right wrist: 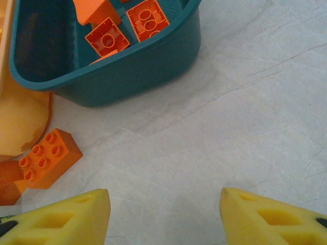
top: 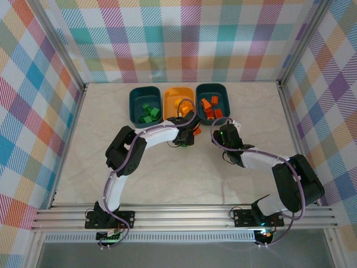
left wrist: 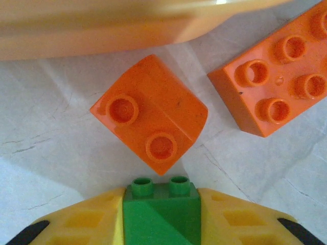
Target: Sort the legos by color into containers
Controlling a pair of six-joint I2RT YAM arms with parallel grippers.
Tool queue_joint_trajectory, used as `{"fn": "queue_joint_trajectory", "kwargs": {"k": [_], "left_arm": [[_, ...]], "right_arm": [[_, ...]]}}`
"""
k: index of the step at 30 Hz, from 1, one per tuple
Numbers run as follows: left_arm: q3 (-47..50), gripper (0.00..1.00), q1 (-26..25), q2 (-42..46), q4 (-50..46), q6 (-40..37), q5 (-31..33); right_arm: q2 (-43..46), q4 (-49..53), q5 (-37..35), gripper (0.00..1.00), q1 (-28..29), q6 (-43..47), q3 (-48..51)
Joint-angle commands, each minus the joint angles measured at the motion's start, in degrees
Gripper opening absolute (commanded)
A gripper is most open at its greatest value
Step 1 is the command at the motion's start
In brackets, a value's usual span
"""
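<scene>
Pale marbled worktop point(top: 72, 167), plaid walls point(top: 184, 39) around. Left tool point(left wrist: 161, 200) clenched on green lego point(left wrist: 161, 224), low over worktop. Two loose orange legos point(left wrist: 150, 115) lie just ahead, beside yellow-orange container point(left wrist: 102, 25). Right tool point(right wrist: 164, 204) released, nothing between its fingers, near right teal container point(right wrist: 127, 71), which holds sorted orange bricks point(right wrist: 107, 38). Left teal container point(top: 135, 103) holds green bricks point(top: 149, 114).

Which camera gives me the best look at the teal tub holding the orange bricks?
Top external: the whole teal tub shows there, with its full rim and the orange bricks inside. The right wrist view catches its near corner closer up, but the frame's top edge crops it.
</scene>
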State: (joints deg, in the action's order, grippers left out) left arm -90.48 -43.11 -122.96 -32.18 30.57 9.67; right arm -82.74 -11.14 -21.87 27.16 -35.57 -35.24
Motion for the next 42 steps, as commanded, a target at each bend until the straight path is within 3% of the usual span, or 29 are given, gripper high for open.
{"fn": "queue_joint_trajectory", "kwargs": {"k": [1, 12, 15, 19, 25, 28, 35, 42], "left_arm": [[0.85, 0.34, -0.42, 0.95, -1.79, -0.68, 1.58], [0.65, 0.31, 0.62, 11.91, -3.81, -3.68, -1.02], [0.32, 0.32, 4.03, 16.28, -5.04, -5.64, 0.45], [-0.02, 0.32, 12.88, 17.77, -6.11, -6.52, -1.26], [-4.15, 0.32, 24.49, 11.22, -7.2, -7.47, -6.27], [-7.38, 0.29, 27.83, 6.41, -7.73, -5.75, -11.11], [-15.25, 0.32, 28.52, -0.42, -10.97, -5.79, -10.25], [-15.57, 0.37, 28.52, -1.88, -11.37, -3.65, -6.26]], "right_arm": [[1.09, -0.9, -0.48, 0.59, -0.26, -0.01, -0.53], [0.91, -0.9, -0.35, 0.58, -0.26, 0.07, -0.64], [0.92, -0.99, -0.2, 0.58, -0.26, -0.01, -0.66], [0.67, -1.17, 0.37, 0.58, -0.28, -0.19, -0.66], [0.47, -1.23, 0.9, 0.58, -0.26, -0.29, -0.71], [0.48, -1.25, 0.87, 0.58, -0.27, -0.11, -0.72], [0.47, -1.18, 0.69, 0.58, -0.26, 0.06, -0.81], [0.96, -0.79, 1.06, 0.58, -0.26, 0.13, -0.91]]}}
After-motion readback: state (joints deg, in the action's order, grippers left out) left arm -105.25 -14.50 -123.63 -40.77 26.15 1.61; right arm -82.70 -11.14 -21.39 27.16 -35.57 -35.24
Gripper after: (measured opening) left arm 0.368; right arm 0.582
